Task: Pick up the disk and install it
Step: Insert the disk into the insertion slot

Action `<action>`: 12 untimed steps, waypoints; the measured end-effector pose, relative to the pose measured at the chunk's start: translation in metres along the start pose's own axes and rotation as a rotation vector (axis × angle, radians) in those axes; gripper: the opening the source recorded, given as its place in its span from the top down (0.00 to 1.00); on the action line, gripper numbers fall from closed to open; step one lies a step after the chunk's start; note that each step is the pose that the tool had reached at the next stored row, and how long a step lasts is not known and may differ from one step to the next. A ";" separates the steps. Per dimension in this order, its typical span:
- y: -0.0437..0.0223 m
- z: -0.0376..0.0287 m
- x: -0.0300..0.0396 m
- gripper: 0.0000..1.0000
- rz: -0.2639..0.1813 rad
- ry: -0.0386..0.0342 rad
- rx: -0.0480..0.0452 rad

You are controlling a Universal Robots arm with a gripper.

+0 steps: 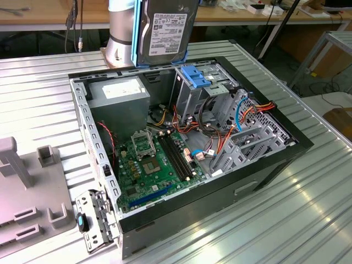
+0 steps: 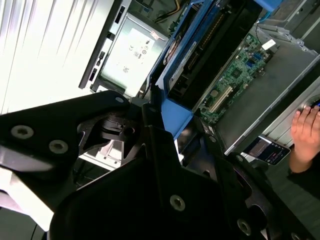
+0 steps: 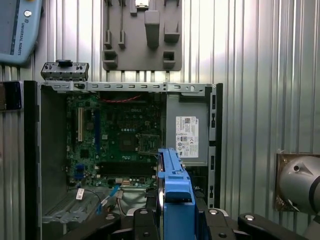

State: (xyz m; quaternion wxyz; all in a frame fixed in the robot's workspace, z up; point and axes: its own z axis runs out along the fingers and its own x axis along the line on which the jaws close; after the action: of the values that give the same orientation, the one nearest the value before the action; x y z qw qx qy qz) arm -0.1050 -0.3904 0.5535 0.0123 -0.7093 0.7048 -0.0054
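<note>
gripper (image 3: 173, 223): clamped tight on the disk (image 3: 172, 185); a black finger (image 3: 141, 219) is seen pressed in on each side of its blue edge in the first wrist view

disk position (image 1: 165, 30): held up in the air over the open PC case (image 1: 187, 217), not seated in anything yet. In the exterior view its lower edge is lined up with the case's far rim, between the power supply (image 1: 118, 93) and the drive cage (image 1: 190, 96)

disk orientation: stood on edge, flat faces vertical, with the white-label face turned toward the exterior camera. The long axis looks to be run up and down, but the upper end is cut off by the frame edge, so that's not 100% sure

blue rails (image 1: 159, 65): wrapped along the lower edge and up the sides. In the first wrist view the disk is seen edge-on, as a narrow blue strip

arm (image 1: 121, 27): silver and grey, parked right behind the disk, toward the exterior view's left

power supply: grey box with a white label, tucked into the case's far corner, below the disk

blue bracket (image 1: 195, 74): fixed on top of the drive cage, just to the exterior view's right of the disk's lower edge

motherboard (image 1: 148, 159): green, laid flat on the case floor

grey fixture (image 1: 22, 181): set on the ribbed metal table (image 1: 308, 220), on the exterior view's left of the case

hand (image 2: 306, 132): a person's, caught at the frame edge in the second wrist view, beside the case
</note>
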 end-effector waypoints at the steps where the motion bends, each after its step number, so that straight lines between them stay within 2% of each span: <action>1: 0.0000 0.0000 0.0000 0.63 0.000 -0.0005 -0.0001; 6: 0.0000 0.0000 0.0012 0.63 0.000 -0.0024 -0.0001; 12: 0.0000 0.0001 0.0108 0.63 0.000 -0.0023 -0.0001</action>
State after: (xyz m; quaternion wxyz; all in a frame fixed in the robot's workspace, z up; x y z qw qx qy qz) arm -0.1050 -0.4011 0.5533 0.0131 -0.7093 0.7048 -0.0046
